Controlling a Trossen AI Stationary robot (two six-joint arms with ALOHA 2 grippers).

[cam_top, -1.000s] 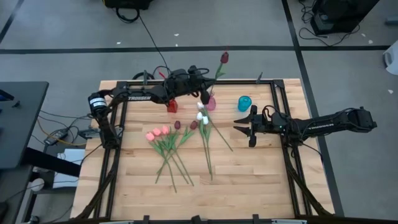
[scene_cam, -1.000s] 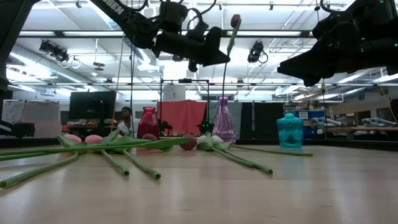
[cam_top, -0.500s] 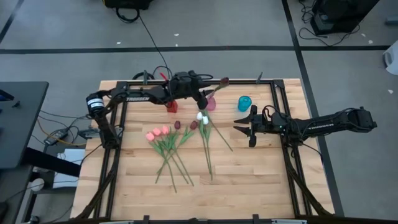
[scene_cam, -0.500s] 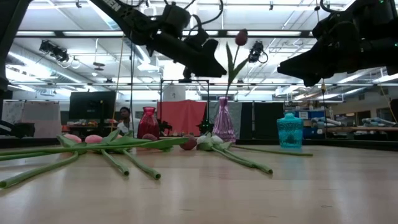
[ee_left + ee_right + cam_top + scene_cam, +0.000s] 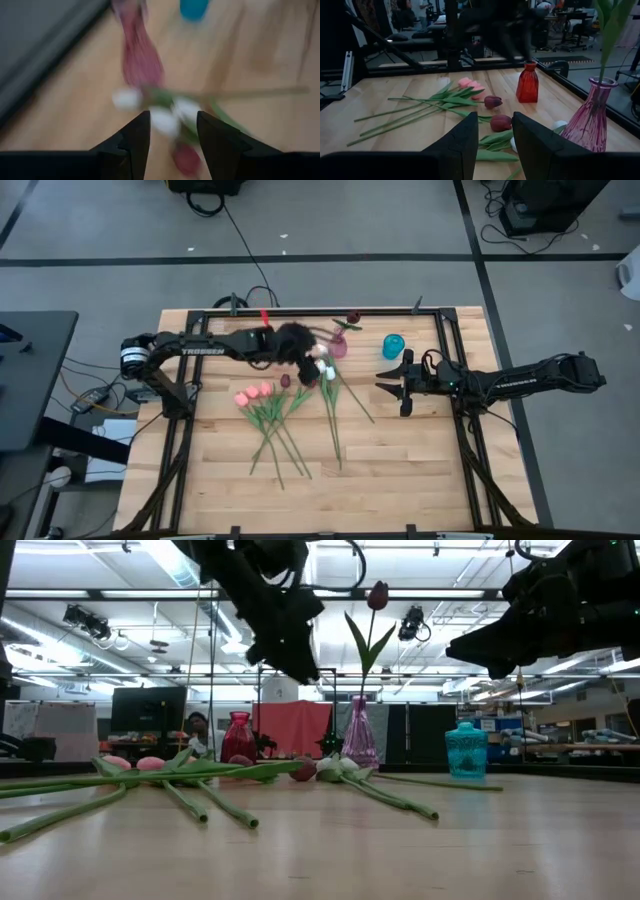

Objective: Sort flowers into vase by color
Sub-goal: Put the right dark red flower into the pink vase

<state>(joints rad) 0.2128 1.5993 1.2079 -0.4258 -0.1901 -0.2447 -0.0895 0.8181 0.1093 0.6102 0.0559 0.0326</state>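
A dark red tulip (image 5: 377, 595) stands with its stem in the pink-purple vase (image 5: 359, 735) at the table's far side. My left gripper (image 5: 172, 125) is open, a little toward the near side of that vase (image 5: 340, 345). It points down over the white tulip heads (image 5: 162, 120) and touches nothing. Pink tulips (image 5: 252, 393), two dark red ones (image 5: 311, 380) and the white ones (image 5: 325, 368) lie flat on the table. My right gripper (image 5: 392, 380) hovers open to the right of them, empty.
A red vase (image 5: 238, 737) stands to the left of the pink-purple one; my left arm hides it in the high view. A small blue vase (image 5: 393, 345) stands at the far right. A black frame (image 5: 440, 350) borders the table. Bare wood (image 5: 400, 470) lies along the near edge.
My left gripper has opened and let go of the dark red tulip, which has sunk a little and now stands in the pink-purple vase. The gripper has drawn back from the vase toward the near edge and tipped its fingers down over the white tulips.
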